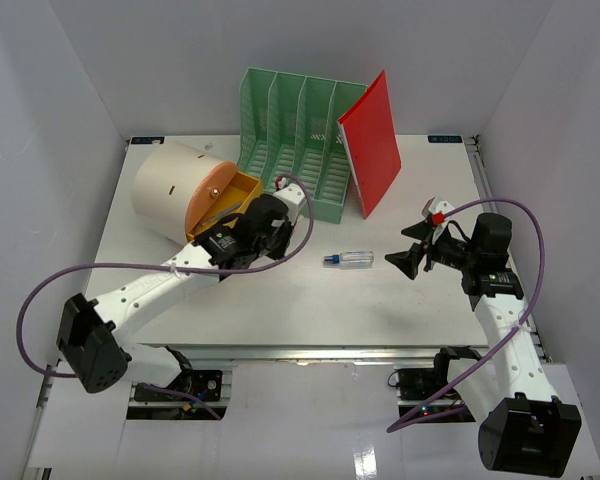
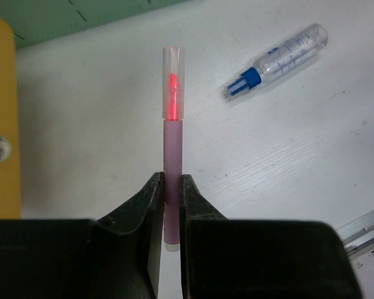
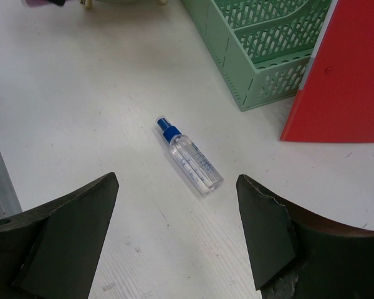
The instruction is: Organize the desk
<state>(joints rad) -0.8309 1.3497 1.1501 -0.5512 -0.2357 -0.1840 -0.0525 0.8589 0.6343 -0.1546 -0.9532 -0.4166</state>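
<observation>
The white desk (image 1: 280,310) carries a small clear spray bottle (image 1: 350,260) with a blue cap, lying on its side near the middle. My left gripper (image 1: 265,225) hovers beside the orange drawer (image 1: 235,195). In the left wrist view it (image 2: 172,180) is shut on a pink highlighter pen (image 2: 172,143), whose clear cap points away from me. The bottle (image 2: 280,59) lies beyond it to the right. My right gripper (image 1: 410,247) stands open to the right of the bottle. In the right wrist view the bottle (image 3: 192,159) lies just ahead of its wide-apart jaws (image 3: 176,184).
A green slotted file rack (image 1: 300,140) stands at the back, with a red folder (image 1: 372,140) leaning on its right end. A beige cylinder (image 1: 170,190) with an orange face lies at the back left. Grey walls close in the desk on three sides.
</observation>
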